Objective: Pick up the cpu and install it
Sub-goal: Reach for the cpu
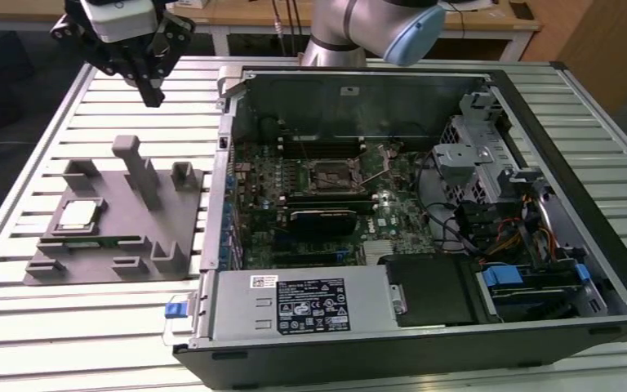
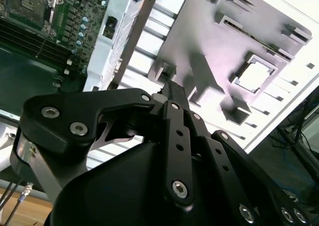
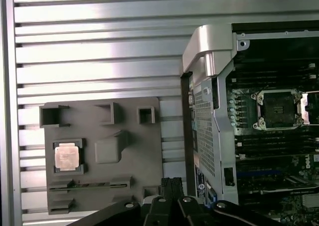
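Claw [image 1: 153,98], fingers together and holding nothing, hangs upper left of the exterior view over the tabletop [image 1: 52,327]. Cpu [image 1: 78,215] lies in a grey tray [image 1: 117,224] recess, left of centre. Open computer case [image 1: 401,106] stands right, dark socket [image 1: 333,173] inside.

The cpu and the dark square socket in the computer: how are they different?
The cpu has a shiny silvery top; the socket is dark with a metal frame. The cpu lies on the grey tray; the socket sits inside the computer case. Both are square and lie flat.
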Available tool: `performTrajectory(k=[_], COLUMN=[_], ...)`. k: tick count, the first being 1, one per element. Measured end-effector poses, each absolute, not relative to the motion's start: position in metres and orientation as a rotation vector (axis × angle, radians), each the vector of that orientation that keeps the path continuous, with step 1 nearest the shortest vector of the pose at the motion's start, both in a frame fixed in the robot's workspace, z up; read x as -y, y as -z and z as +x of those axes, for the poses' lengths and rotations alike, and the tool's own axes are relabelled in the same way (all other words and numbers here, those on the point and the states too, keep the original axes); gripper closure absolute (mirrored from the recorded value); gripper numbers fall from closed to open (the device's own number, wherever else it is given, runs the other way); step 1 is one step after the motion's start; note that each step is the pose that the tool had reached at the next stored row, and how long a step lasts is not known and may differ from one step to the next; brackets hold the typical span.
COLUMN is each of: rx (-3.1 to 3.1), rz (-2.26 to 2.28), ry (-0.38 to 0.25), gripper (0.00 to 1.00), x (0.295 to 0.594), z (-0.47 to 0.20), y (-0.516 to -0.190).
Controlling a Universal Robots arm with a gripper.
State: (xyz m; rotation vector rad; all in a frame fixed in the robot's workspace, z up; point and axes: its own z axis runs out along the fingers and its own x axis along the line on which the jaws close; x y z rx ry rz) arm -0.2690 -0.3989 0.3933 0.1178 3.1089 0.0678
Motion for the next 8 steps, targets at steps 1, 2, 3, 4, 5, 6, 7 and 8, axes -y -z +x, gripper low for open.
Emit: performTrajectory(k=[1, 2, 3, 4, 5, 6, 7, 8], rx=[-3.109, -3.109, -3.109, -3.109, -3.109, -3.109, -3.109, -3.109], rz=[0.118, 0.118, 0.118, 0.118, 0.118, 0.118, 0.118, 0.118], ry=[-0.068, -0.068, -0.068, -0.068, -0.068, -0.068, -0.068, -0.068], gripper=[0.89, 0.89, 0.89, 0.89, 0.89, 0.89, 0.89, 0.89], x=[0.399, 0.399, 0.399, 0.399, 0.399, 0.399, 0.399, 0.399], z=[-0.271, -0.272, -0.274, -0.276, -0.277, -0.279, -0.28, -0.281], y=[-0.393, -0.393, -0.393, -0.393, -0.393, -0.393, -0.393, -0.393])
